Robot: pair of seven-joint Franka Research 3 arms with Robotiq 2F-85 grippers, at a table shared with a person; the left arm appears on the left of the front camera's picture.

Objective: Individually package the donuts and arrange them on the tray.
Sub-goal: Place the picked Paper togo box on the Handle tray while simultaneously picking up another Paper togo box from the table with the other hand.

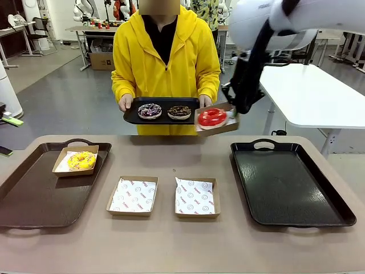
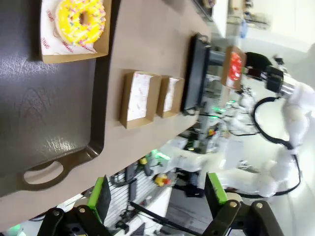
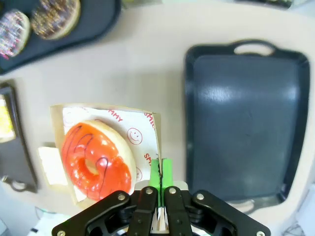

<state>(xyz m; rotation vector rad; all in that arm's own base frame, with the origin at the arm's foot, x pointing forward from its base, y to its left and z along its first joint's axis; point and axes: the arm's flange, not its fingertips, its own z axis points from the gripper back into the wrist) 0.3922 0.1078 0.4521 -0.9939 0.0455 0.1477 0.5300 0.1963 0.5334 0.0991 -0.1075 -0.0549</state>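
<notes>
**Front view.** The right hand comes down from the upper right of the frame and hangs in the air above the tabletop, near its far edge. A cardboard box is at its tip, tilted, with the red donut inside. The black hand body hides how the fingers meet the box.

**Right wrist view.** This settles the grip. The green pads are pressed flat together on the box rim and its paper liner, at lower centre, with no gap between them. The red donut lies left of the pads on printed paper.

**Person.** The person at the far side holds a small black tray at centre frame, just beside the lifted box.
- It carries the dark donut with purple-white sprinkles and the chocolate-brown donut.
- In the right wrist view both sit at upper left, and the sprinkled one is cut by the frame edge.

**Tabletop, front view.**
- The yellow donut sits in its own box on the brown tray, at left.
- Two paper-lined boxes lie side by side at centre, holding only their printed paper.
- The black tray lies at right.

**Left wrist view.** The left hand is at the bottom edge with its pads spread wide and nothing between them. It is above the handle end of the brown tray.
- The yellow donut is at upper left, with the top of its box cut off.
- The far side of this view is blurred; the red donut's box is small and soft at upper right.

**Hard to make out.** In the right wrist view, a yellow sliver shows at the left edge, too cut off to identify. One tabletop box is mostly hidden under the lifted one.
</notes>
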